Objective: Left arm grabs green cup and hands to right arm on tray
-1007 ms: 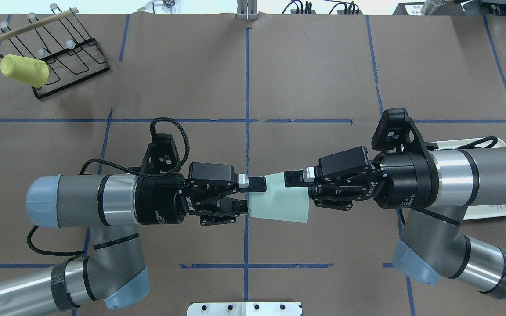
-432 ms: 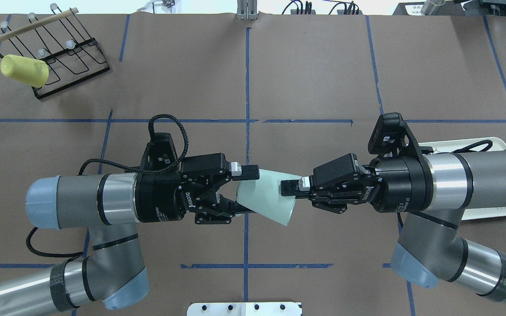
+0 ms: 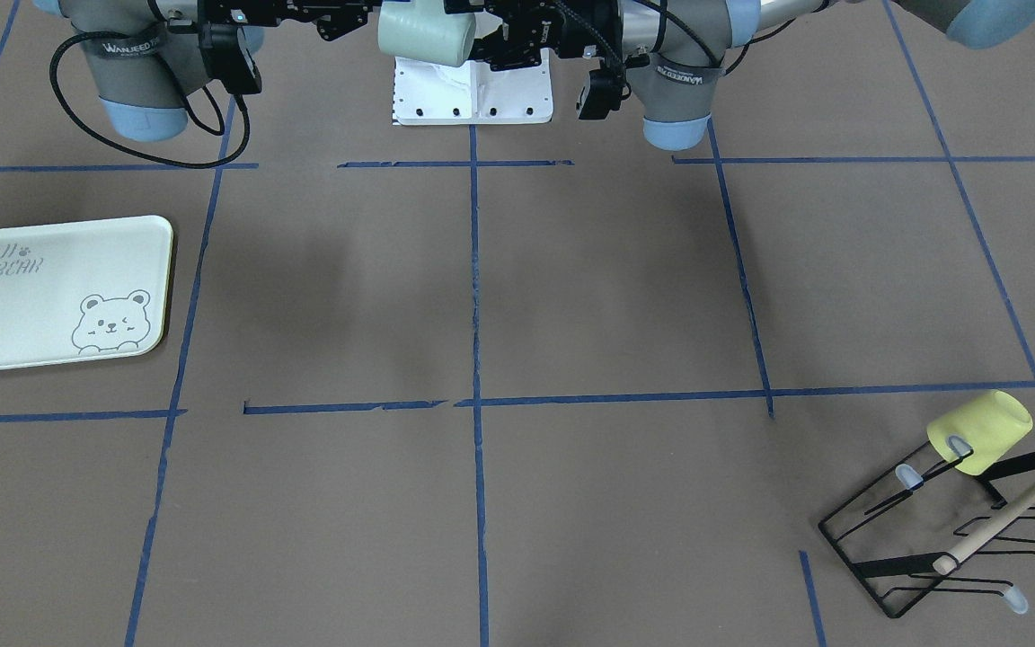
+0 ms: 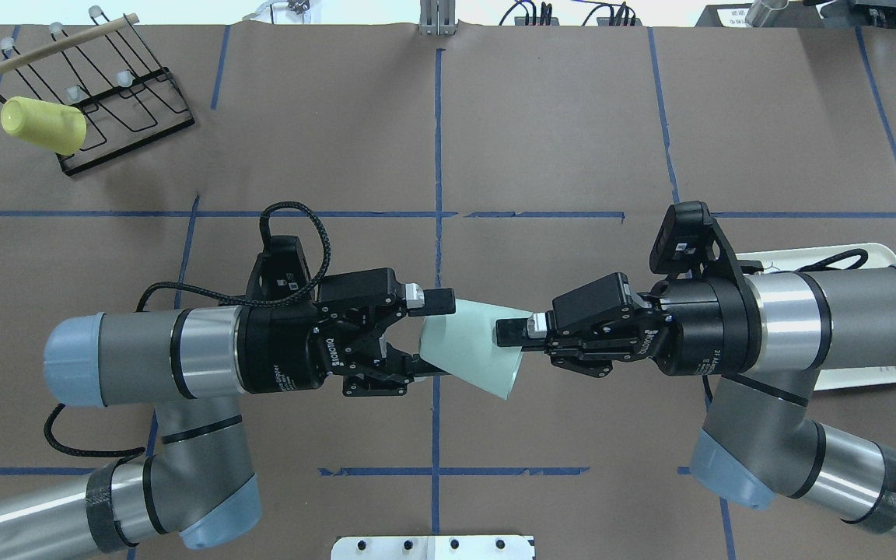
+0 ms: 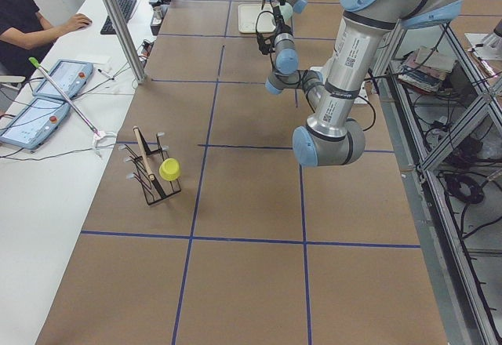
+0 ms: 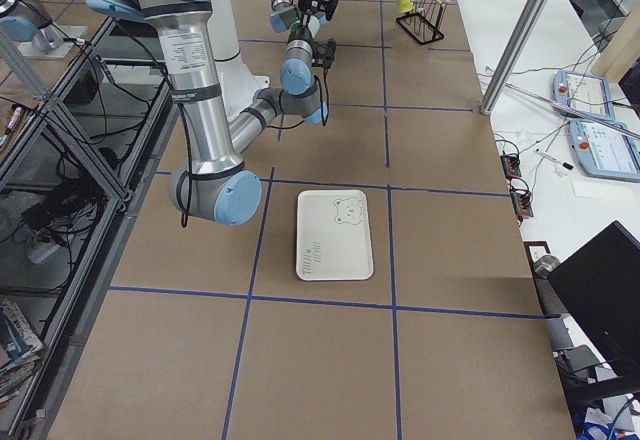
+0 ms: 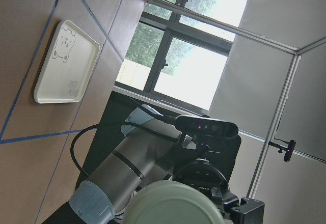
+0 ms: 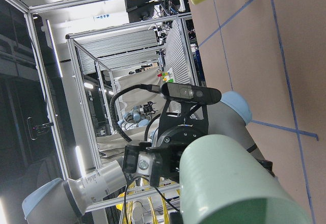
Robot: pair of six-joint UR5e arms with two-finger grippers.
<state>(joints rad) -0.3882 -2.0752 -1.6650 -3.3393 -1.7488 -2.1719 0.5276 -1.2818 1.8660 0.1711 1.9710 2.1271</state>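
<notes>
The green cup (image 4: 467,350) hangs tilted in mid-air above the table's middle, its mouth toward the right arm. My right gripper (image 4: 512,336) is shut on the cup's rim, one finger over the wall. My left gripper (image 4: 428,337) is open, its fingers spread on either side of the cup's base without clamping it. The cup also shows in the front view (image 3: 419,36), the left wrist view (image 7: 173,206) and the right wrist view (image 8: 229,183). The tray (image 3: 32,296) lies flat and bare under the right arm, partly hidden in the overhead view (image 4: 876,253).
A yellow cup (image 4: 42,124) hangs on a black wire rack (image 4: 129,109) at the table's far left corner. A white mounting plate (image 4: 432,547) sits at the robot's base. Blue tape lines cross the brown table. An operator sits beyond the table's far side (image 5: 23,23).
My left gripper has opened off the cup's base and drawn back slightly. The cup has tilted, now held only by the right gripper, which shifted a little left.
</notes>
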